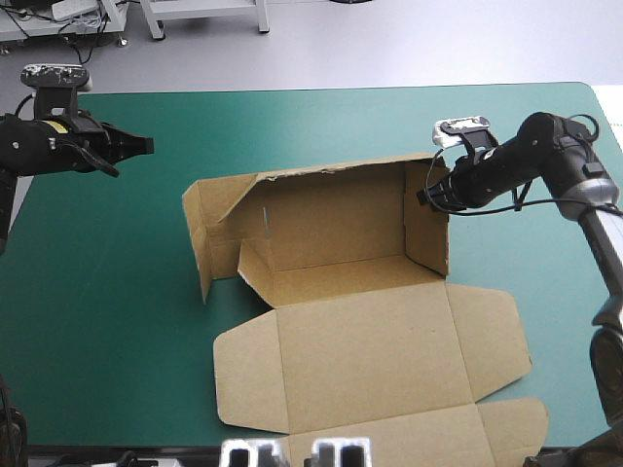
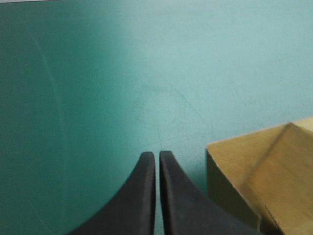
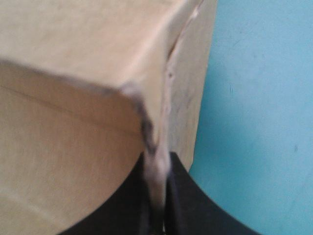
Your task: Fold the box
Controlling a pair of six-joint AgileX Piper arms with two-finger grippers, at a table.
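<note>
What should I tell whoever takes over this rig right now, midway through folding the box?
Left gripper: jaws shut, empty, over the teal-green cover, beside the box on its left and apart from it.
Right gripper: jaws shut on the box's right wall.
Done: back and side walls raised; lid flat toward the near edge.
Left: the left wall leans outward and looks untucked, so probably tuck it next.
</note>
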